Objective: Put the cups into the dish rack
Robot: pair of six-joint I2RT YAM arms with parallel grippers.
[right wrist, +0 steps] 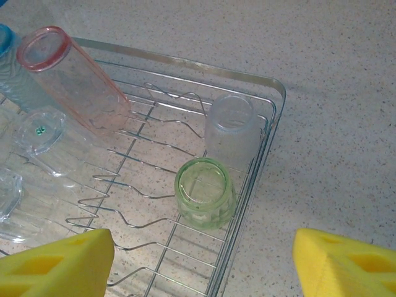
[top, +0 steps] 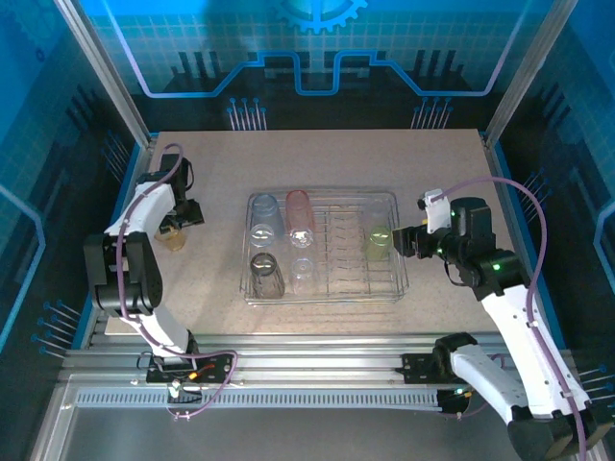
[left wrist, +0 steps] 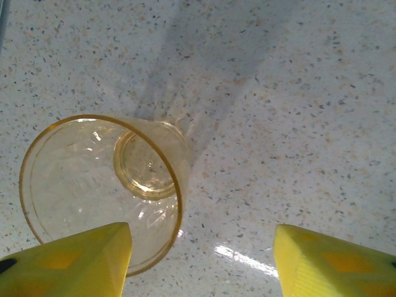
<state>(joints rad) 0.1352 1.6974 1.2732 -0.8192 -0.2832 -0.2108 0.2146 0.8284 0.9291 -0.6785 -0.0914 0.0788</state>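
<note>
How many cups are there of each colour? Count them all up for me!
Blue cup: 1
Pink cup: 1
Dark grey cup: 1
Clear cups: 3
Frosted white cup: 1
Green cup: 1
Yellow cup: 1
Total: 9 cups

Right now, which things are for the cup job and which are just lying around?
For the job: dish rack, pink cup, blue cup, grey cup, clear cups, green cup, yellow cup not yet racked.
Just there: speckled table, metal rails.
</note>
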